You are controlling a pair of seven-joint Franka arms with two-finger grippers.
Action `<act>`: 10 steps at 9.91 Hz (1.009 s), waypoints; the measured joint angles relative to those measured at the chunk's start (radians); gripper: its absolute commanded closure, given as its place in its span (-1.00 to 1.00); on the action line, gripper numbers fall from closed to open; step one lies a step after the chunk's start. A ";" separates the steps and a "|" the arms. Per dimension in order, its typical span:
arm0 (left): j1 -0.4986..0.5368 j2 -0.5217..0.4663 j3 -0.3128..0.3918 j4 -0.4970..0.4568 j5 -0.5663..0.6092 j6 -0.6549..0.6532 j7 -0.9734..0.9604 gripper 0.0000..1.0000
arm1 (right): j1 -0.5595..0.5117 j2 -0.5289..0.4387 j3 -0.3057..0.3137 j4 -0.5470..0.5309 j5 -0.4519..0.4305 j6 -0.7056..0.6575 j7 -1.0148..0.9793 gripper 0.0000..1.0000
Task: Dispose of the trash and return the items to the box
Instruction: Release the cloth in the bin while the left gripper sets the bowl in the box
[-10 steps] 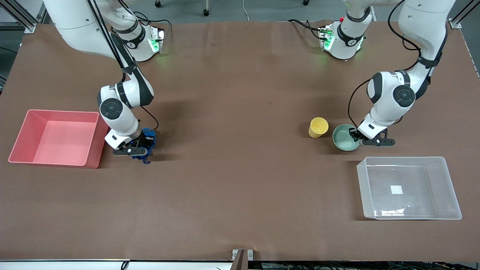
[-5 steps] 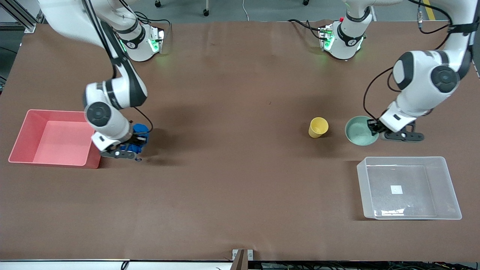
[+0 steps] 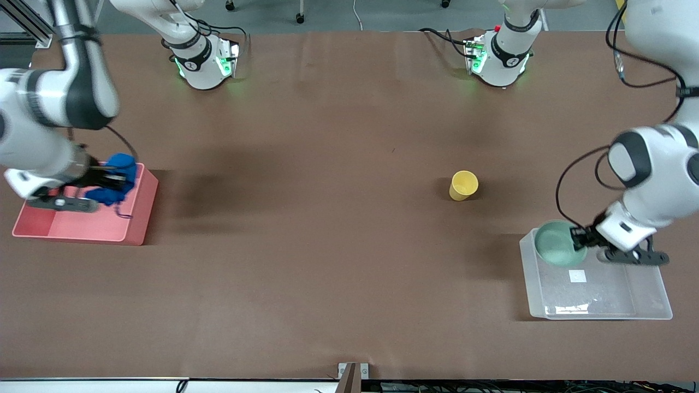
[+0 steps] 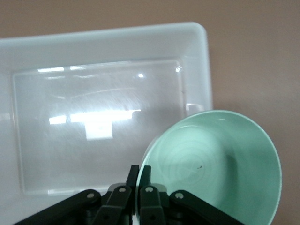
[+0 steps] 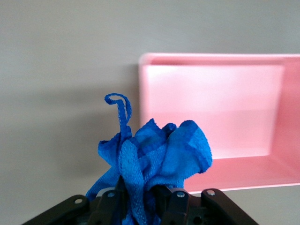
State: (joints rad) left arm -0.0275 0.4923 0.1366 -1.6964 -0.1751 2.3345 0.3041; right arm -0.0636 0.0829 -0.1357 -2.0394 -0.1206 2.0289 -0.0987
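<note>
My right gripper point(image 3: 104, 183) is shut on the blue cloth wad point(image 3: 116, 180) and holds it in the air over the pink bin point(image 3: 136, 218), at the bin's edge toward the table's middle. In the right wrist view the cloth point(image 5: 154, 154) bulges out of the jaws before the bin point(image 5: 211, 112). My left gripper point(image 3: 580, 238) is shut on the rim of the mint-green bowl point(image 3: 554, 244) and holds it over the clear box point(image 3: 650, 305), at its corner. In the left wrist view the bowl point(image 4: 215, 168) hangs over the box point(image 4: 93, 47), whose white label point(image 4: 99, 129) shows. The yellow cup point(image 3: 463, 185) stands on the table.
The brown table point(image 3: 327, 245) carries only the pink bin at the right arm's end, the clear box at the left arm's end, and the cup between them. Both arm bases point(image 3: 202, 60) stand along the top edge.
My right gripper lifted the blue cloth off the table and carried it over the pink bin. My left gripper lifted the green bowl and carried it from beside the cup to over the clear box.
</note>
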 measured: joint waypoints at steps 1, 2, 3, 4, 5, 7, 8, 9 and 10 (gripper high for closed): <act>0.004 0.074 0.030 0.072 -0.044 -0.012 0.054 0.99 | -0.092 0.010 -0.003 -0.051 0.000 0.099 -0.100 0.95; 0.007 0.139 0.052 0.119 -0.087 -0.016 0.099 0.98 | -0.153 0.029 -0.003 -0.110 0.000 0.217 -0.161 0.94; 0.011 0.191 0.064 0.148 -0.126 -0.016 0.129 0.97 | -0.190 0.065 -0.002 -0.161 0.000 0.320 -0.192 0.91; 0.016 0.230 0.068 0.163 -0.150 -0.004 0.151 0.96 | -0.207 0.116 -0.001 -0.190 0.000 0.403 -0.202 0.77; 0.020 0.255 0.069 0.169 -0.167 0.021 0.173 0.92 | -0.212 0.169 0.000 -0.199 0.000 0.464 -0.203 0.46; 0.029 0.283 0.069 0.170 -0.180 0.057 0.202 0.20 | -0.214 0.245 0.004 -0.198 0.000 0.523 -0.203 -0.99; 0.033 0.287 0.070 0.170 -0.181 0.060 0.211 -0.29 | -0.214 0.257 0.006 -0.193 0.000 0.529 -0.203 -1.00; 0.036 0.284 0.072 0.175 -0.181 0.064 0.218 -0.55 | -0.214 0.256 0.006 -0.184 0.000 0.529 -0.203 -1.00; 0.041 0.268 0.075 0.186 -0.181 0.064 0.223 -0.68 | -0.214 0.249 0.008 -0.162 0.000 0.515 -0.203 -1.00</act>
State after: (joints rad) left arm 0.0137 0.7607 0.2111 -1.5104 -0.3562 2.3988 0.5274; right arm -0.2775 0.3320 -0.1273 -2.2015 -0.1208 2.5437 -0.3015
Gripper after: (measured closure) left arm 0.700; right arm 0.419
